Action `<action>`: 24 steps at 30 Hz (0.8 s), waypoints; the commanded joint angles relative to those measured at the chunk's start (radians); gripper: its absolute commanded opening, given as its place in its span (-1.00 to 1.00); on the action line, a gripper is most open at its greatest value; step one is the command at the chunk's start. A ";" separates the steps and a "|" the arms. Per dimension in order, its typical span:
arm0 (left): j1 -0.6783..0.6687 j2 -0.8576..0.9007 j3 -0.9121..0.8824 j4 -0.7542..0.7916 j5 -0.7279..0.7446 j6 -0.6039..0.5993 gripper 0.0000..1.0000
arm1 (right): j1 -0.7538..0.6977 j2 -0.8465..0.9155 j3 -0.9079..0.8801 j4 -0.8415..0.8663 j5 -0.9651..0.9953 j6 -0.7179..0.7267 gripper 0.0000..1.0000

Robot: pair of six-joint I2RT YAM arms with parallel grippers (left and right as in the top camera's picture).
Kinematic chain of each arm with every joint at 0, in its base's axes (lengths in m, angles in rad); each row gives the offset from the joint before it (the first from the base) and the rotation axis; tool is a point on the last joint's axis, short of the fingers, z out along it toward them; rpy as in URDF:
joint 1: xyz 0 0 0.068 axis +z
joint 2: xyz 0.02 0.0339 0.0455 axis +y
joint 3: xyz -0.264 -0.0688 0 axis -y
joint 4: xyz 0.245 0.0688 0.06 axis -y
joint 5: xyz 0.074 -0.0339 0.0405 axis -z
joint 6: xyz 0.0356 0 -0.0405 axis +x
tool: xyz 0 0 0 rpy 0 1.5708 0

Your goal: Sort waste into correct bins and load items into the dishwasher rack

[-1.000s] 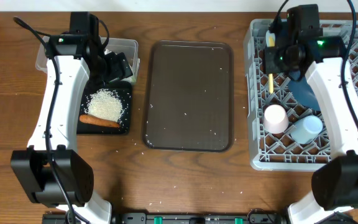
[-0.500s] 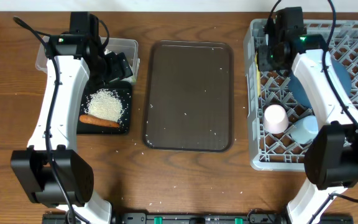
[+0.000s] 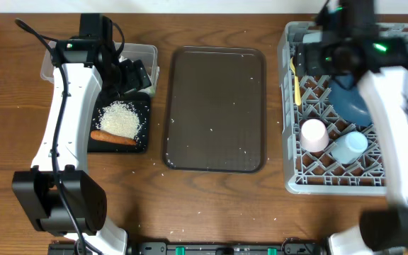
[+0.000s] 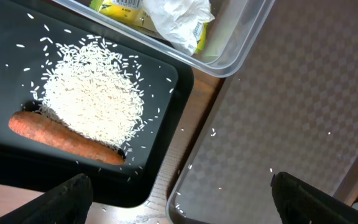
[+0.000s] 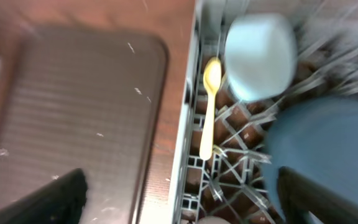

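Right claw (image 5: 187,199) spread, empty. I see the yellow spoon (image 5: 209,106) just ahead, lying lengthwise along the rack (image 3: 283,142) wall nearest the brown tray (image 3: 214,106). Left claw (image 4: 188,202) spread too, well apart.

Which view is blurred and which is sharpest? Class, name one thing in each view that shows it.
Right wrist view: blurred throughout, the yellow spoon and the rack soft-edged. Overhead view: only the right arm is smeared; the brown tray is crisp. Left wrist view: sharpest, single grains in the rice and the carrot clearly edged.
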 commanded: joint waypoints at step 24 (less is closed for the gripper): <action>0.002 0.013 -0.005 -0.002 -0.012 0.009 0.90 | -0.092 -0.755 -0.254 0.064 0.218 -0.096 0.99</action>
